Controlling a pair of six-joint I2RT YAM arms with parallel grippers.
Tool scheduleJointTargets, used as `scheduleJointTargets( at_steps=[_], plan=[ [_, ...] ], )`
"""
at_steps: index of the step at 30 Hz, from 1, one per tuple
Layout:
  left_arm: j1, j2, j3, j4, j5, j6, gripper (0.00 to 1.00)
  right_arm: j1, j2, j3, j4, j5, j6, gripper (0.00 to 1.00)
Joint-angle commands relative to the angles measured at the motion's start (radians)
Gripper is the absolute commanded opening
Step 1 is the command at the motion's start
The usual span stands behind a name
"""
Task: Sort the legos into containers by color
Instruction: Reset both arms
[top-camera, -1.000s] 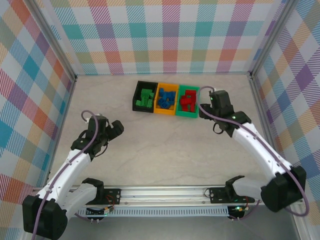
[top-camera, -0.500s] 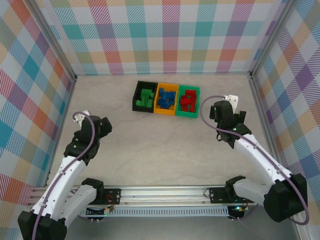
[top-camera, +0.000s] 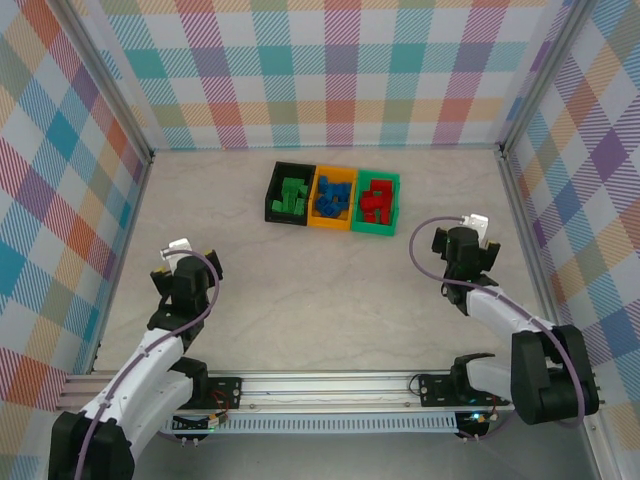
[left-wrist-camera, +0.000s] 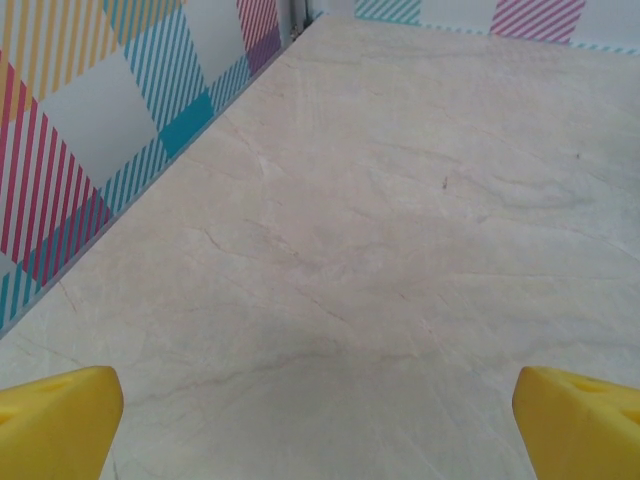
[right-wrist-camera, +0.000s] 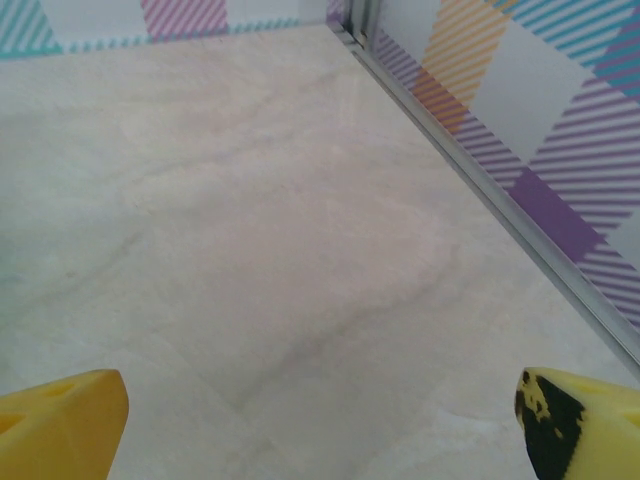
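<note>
Three joined containers stand at the back middle of the table. The black bin (top-camera: 272, 196) holds green legos (top-camera: 292, 195), the orange bin (top-camera: 330, 225) holds blue legos (top-camera: 332, 197), and the green bin (top-camera: 395, 203) holds red legos (top-camera: 376, 204). My left gripper (top-camera: 187, 270) is raised at the near left, far from the bins. My right gripper (top-camera: 466, 245) sits at the near right, to the right of the green bin and nearer than it. In the wrist views the left gripper (left-wrist-camera: 320, 425) and the right gripper (right-wrist-camera: 320, 420) are both open over bare table, yellow fingertips (left-wrist-camera: 55, 420) wide apart.
Plaid walls enclose the marble-look table (top-camera: 320, 290) on three sides. The left wall's foot (left-wrist-camera: 150, 170) runs close beside the left gripper, and the right wall's metal rail (right-wrist-camera: 480, 190) runs close beside the right one. The arm bases and rail (top-camera: 320, 390) line the near edge.
Both arms have moved apart. The right gripper left the green bin's side and moved right and nearer. The left gripper moved left.
</note>
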Motion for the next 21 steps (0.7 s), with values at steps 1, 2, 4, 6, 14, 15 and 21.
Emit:
scheduleJointTargets(
  at_steps=[1,2,4,6,14,15,21],
  plan=[
    [0.024,0.028,-0.044,0.234,-0.031,0.038,1.00,-0.014,0.018,-0.046,0.146,-0.074,-0.028,0.99],
    [0.030,0.044,-0.061,0.292,-0.032,0.037,1.00,-0.019,0.015,-0.072,0.204,-0.115,-0.048,1.00],
    [0.042,0.082,-0.073,0.360,-0.029,0.022,1.00,-0.025,0.009,-0.117,0.306,-0.177,-0.068,1.00],
    [0.054,0.134,-0.069,0.407,-0.006,0.018,1.00,-0.027,0.020,-0.119,0.327,-0.192,-0.072,0.99],
    [0.082,0.435,-0.118,0.812,0.166,0.047,1.00,-0.028,0.114,-0.135,0.467,-0.210,-0.083,0.99],
    [0.084,0.473,-0.116,0.849,0.186,0.042,1.00,-0.027,0.121,-0.141,0.486,-0.220,-0.091,0.99],
    [0.094,0.606,-0.064,0.925,0.244,0.104,1.00,-0.029,0.172,-0.160,0.583,-0.239,-0.111,0.99]
  ],
)
